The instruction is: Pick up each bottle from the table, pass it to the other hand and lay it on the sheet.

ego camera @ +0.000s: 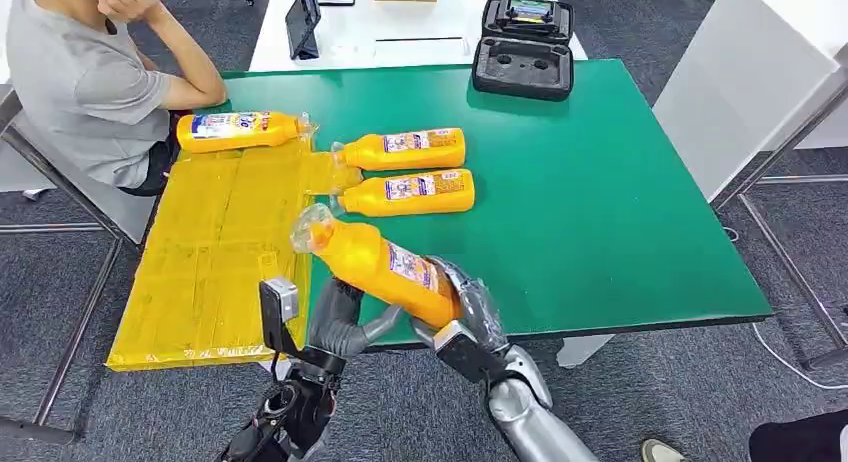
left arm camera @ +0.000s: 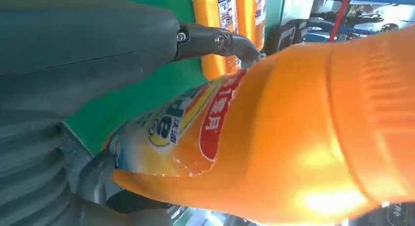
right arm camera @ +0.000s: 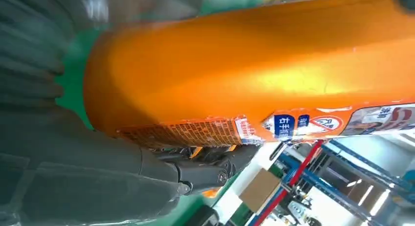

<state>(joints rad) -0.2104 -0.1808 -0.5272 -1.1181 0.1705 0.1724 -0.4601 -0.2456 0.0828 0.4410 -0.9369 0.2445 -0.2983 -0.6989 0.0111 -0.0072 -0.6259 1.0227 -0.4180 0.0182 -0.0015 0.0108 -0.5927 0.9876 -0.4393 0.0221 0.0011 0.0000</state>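
My right hand point(ego camera: 465, 317) grips the base end of an orange bottle point(ego camera: 385, 265) and holds it tilted above the table's near edge, cap toward the yellow sheet point(ego camera: 210, 262). Just under the bottle's middle is my left hand point(ego camera: 345, 324). In the left wrist view its thumb point(left arm camera: 215, 40) lies on one side of the bottle point(left arm camera: 293, 138) and its dark fingers point(left arm camera: 98, 179) on the other, touching it. The right wrist view has the bottle's base point(right arm camera: 235, 74) against my right thumb point(right arm camera: 195, 174). Another bottle point(ego camera: 240, 130) lies on the sheet's far end.
Two more orange bottles point(ego camera: 405, 149) point(ego camera: 412, 192) lie side by side on the green table point(ego camera: 600, 212), necks at the sheet's edge. A person point(ego camera: 90, 82) sits at the far left corner. An open black case point(ego camera: 523, 47) stands at the back.
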